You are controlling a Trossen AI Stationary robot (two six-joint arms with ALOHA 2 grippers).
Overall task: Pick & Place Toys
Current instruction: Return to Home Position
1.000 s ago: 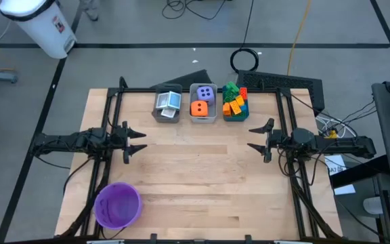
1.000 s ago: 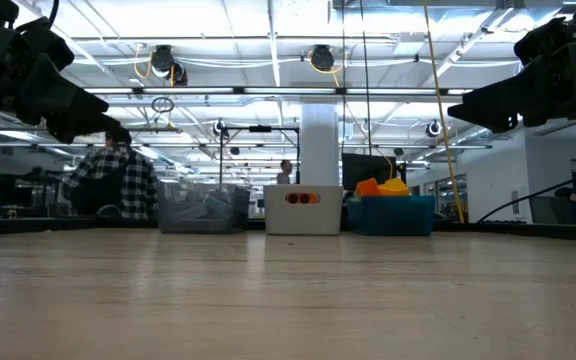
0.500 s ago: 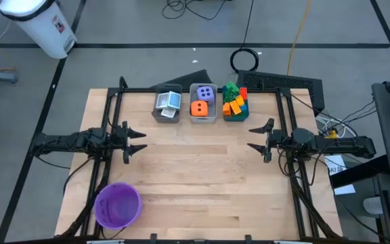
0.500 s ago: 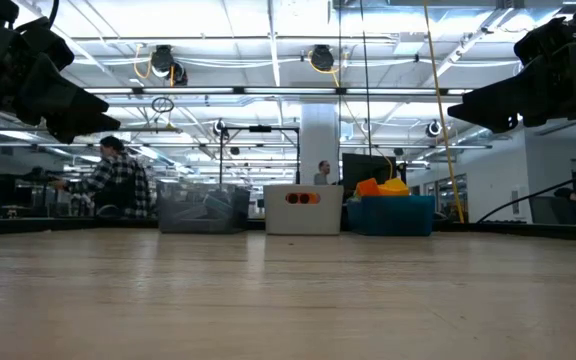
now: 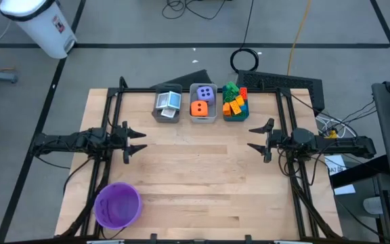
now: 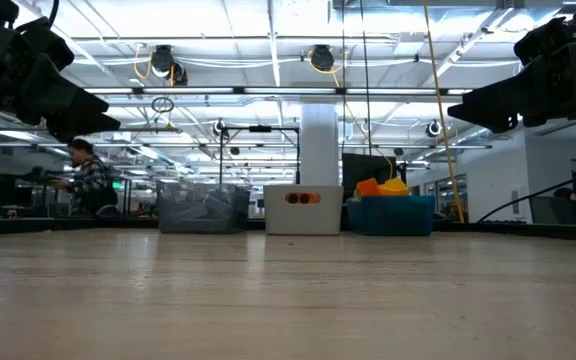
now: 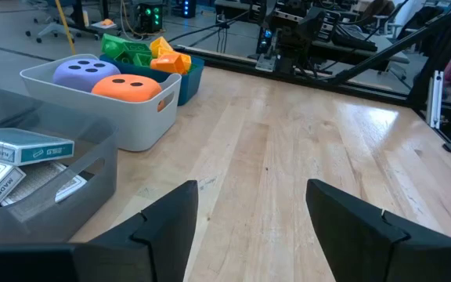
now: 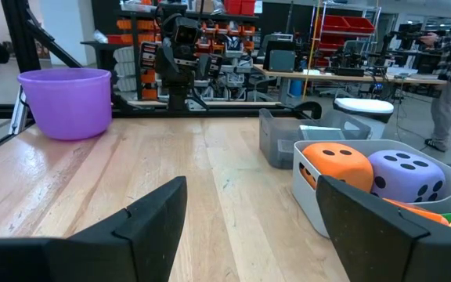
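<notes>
Three bins stand in a row at the table's far edge. The grey bin (image 5: pixel 168 105) holds white-and-teal cards (image 7: pixel 23 149). The white middle bin (image 5: pixel 203 104) holds a purple die (image 5: pixel 207 93) and an orange die (image 5: pixel 199 108). The blue bin (image 5: pixel 235 103) holds multicoloured bricks (image 7: pixel 143 53). My left gripper (image 5: pixel 138 141) hovers open at the table's left side, my right gripper (image 5: pixel 257 139) open at its right side; both point toward the table's middle, with nothing between their fingers.
A round purple bowl (image 5: pixel 118 205) stands at the table's near left corner. Black frame rails (image 5: pixel 117 102) run along the left, right and far edges. Bare wood lies between the two grippers. A person (image 6: pixel 86 185) walks in the room beyond the table.
Both arms have kept still and no toy has moved. In the room behind the table a person has walked toward the left of the low view.
</notes>
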